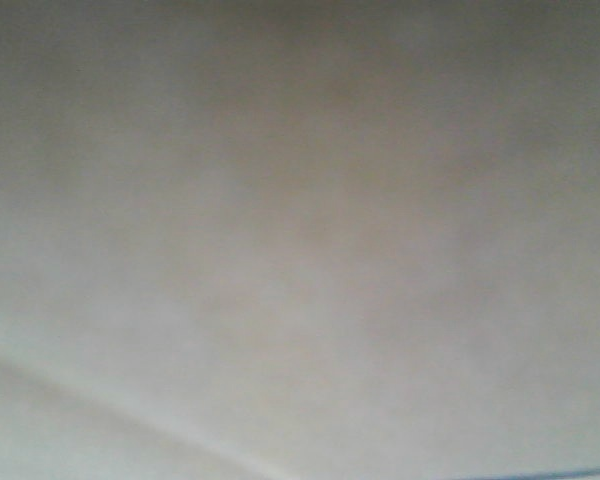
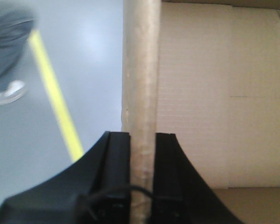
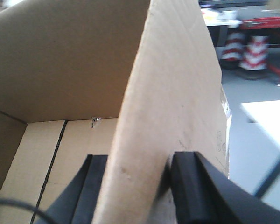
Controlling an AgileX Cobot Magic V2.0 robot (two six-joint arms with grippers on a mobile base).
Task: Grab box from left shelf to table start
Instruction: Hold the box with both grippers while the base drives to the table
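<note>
Left wrist view: the left pincer (image 2: 142, 137) is shut tight on one thin wall of the box (image 2: 200, 93). That wall runs straight away from the pincer. The inside of the box is on one side of it. The grey floor (image 2: 84, 46) with a yellow line (image 2: 56, 102) is on the other side. In the right wrist view, the right pincer (image 3: 140, 158) is clamped on another cardboard wall, which leans a little. The inside of the box shows on the left of that wall and the outside on the right. So the box seems to sit between the two arms, with its open top facing up at the cameras. I cannot tell which way its long side runs. A white surface (image 3: 270, 121) shows past the right pincer, off to the right, so the right arm looks nearer to it. The box probably has to go that way. No shelf shows anywhere. The front view is only a blurry tan sheet, maybe the box up close.
</note>
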